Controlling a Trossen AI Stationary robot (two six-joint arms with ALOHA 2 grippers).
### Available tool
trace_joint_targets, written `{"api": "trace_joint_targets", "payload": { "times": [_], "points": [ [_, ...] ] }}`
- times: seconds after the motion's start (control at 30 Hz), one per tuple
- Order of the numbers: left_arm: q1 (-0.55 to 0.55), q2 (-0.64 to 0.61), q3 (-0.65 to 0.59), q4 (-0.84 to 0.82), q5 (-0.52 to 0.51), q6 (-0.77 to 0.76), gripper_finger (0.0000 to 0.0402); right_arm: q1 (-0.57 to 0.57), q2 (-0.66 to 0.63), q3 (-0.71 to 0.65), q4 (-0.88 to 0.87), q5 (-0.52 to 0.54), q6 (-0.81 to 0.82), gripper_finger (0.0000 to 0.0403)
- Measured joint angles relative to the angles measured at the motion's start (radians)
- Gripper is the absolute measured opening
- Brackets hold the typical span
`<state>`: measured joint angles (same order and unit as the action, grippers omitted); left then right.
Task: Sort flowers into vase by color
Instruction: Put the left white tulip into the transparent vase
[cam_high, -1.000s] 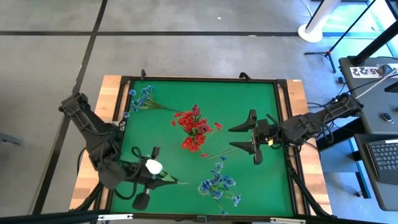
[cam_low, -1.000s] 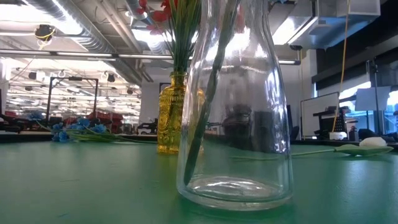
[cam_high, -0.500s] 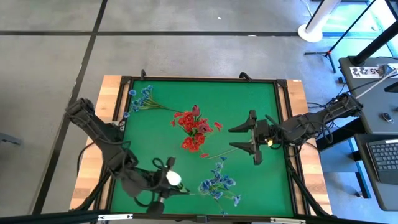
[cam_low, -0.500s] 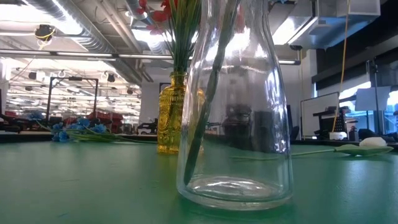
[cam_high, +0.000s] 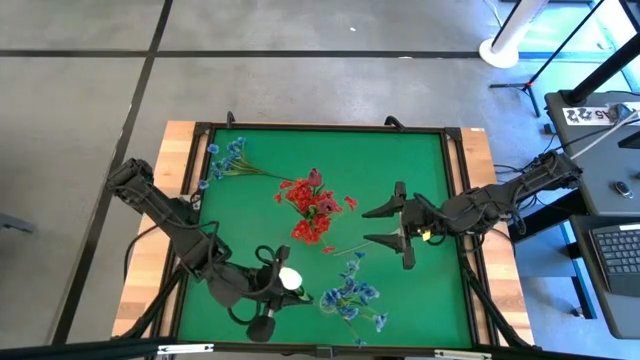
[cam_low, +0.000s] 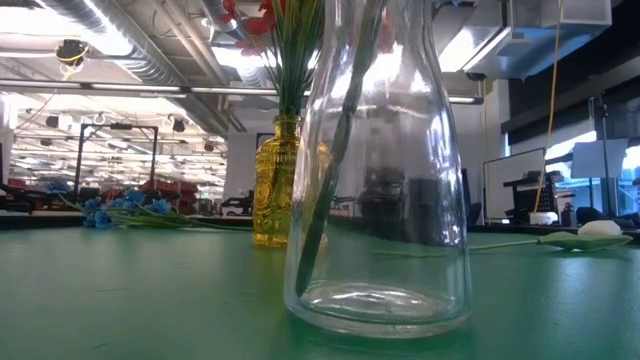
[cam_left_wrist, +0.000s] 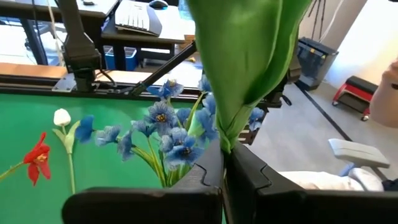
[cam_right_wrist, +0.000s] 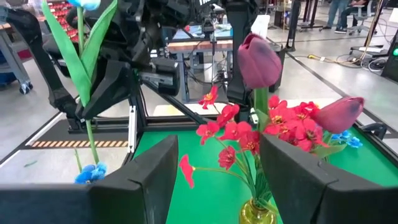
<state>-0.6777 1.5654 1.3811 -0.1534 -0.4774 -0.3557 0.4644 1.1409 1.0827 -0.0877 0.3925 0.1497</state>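
Low view: clear vase neck cut off above.

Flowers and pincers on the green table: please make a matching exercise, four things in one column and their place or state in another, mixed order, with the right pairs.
1. white tulip
2. red flowers
3. blue spray
4. right pincer

A. lying on the mat at the far left corner
B. open, holding nothing
C. standing in the yellow vase
D. held in the shut left pincer

Pairs: 1-D, 2-C, 3-A, 4-B
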Motion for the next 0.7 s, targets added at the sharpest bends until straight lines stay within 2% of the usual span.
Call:
{"api": "trace_joint_targets", "payload": {
  "times": [0.23, 0.7],
  "points": [
    [-0.013, -0.001, 0.000, 0.043, 0.005, 0.027, 0.0000, 0.000, 0.004, 0.000, -0.016, -0.002, 0.000, 0.0225],
    [0.004, 0.012, -0.004, 0.011, 0.024, 0.036, 0.0000, 0.000, 0.004, 0.000, -0.017, -0.004, 0.001, 0.0225]
  ]
}}
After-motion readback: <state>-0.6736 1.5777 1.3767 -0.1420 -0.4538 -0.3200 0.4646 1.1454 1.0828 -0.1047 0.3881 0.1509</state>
